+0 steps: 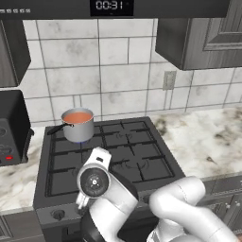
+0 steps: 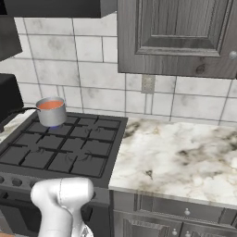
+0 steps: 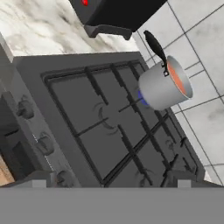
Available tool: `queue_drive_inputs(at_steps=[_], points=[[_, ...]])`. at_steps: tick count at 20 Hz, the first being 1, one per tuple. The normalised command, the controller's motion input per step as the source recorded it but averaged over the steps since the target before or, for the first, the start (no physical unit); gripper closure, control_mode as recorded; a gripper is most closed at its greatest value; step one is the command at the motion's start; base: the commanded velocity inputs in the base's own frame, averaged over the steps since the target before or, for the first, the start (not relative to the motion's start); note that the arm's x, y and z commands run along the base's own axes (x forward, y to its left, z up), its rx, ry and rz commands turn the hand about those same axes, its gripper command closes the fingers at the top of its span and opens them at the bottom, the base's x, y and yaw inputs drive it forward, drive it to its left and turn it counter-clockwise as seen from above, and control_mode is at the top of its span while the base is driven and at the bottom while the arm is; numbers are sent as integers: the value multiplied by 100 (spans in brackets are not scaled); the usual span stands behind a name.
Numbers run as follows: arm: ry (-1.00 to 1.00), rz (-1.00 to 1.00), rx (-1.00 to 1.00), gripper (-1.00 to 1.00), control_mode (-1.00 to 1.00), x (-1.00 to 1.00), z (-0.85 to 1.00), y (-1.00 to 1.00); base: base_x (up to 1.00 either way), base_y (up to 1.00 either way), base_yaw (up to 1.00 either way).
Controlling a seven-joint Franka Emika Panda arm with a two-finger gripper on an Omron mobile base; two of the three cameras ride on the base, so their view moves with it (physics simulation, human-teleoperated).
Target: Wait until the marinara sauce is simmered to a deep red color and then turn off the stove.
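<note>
left base: marinara sauce [image 1: 77, 116], orange-red, in steel saucepan [image 1: 78, 128] on stove [image 1: 137, 156] far-left burner, blue flame beneath | right base: sauce at stove's far left, marble counter [image 2: 185, 157] to the right | hand: gripper [image 3: 111, 183] tips spread wide, holding nothing, near the front knobs [image 3: 45, 144]

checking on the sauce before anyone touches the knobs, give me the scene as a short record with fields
pan: small steel saucepan on the stove's back left burner, black handle pointing left
sauce: marinara sauce orange-red, not a deep red
flame: blue glow under the pan, burner lit
stove: dark gas stove, other grates bare
knobs: row of round knobs along the front edge
gripper: open, held in front of the stove, touching nothing
left of stove: black appliance on the marble counter
</note>
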Motion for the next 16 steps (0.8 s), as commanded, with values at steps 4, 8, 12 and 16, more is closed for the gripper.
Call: queue_drive_inputs(at_steps=[4, 8, 12, 16], points=[[0, 28, -25, -100, -100, -17, -41, 26, 0, 0, 0], [0, 22, -18, -100, -100, -7, -51, 2, 0, 0, 0], [0, 14, -19, -100, -100, -3, -53, 0, 0, 0, 0], [-2, 13, -21, -100, -100, -12, -31, 0, 0, 0, 0]])
